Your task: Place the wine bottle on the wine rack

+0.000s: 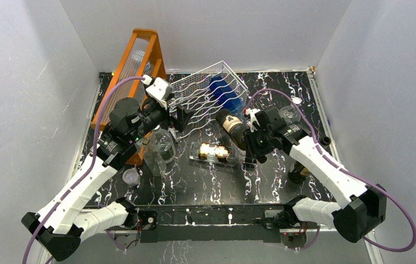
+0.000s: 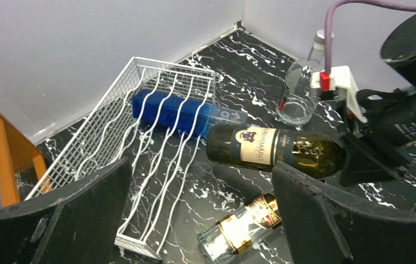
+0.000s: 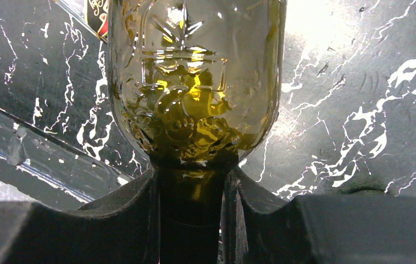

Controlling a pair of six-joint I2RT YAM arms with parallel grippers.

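Starting at the upper left of the overhead view, the orange wooden frame is standing against the wall. It has no part in this job, so I am leaving it alone.

Just right of it, my left gripper is hovering at the near left side of the wine rack. Its fingers are spread wide and grasping nothing. I am keeping it there, I think, to steady the light wire rack or catch the bottle's base as it comes in.

The rack is sitting tilted toward the back of the table, and a blue bottle is lying in one of its right-hand rows. The wavy rows to the left of that one are looking free.

Below the rack, toward the middle of the frame, a clear bottle with a gold label is lying flat on the table.

Right of centre, the wine bottle is hanging roughly level and seems to be clear of the table. Its base is pointing at the rack's right edge, just beside the blue bottle, so it is not yet in a row.

My right gripper is clenching its neck. The right wrist view shows the pads pressing on either side below the shoulder. Holding it by the neck is letting me feed it in base first.
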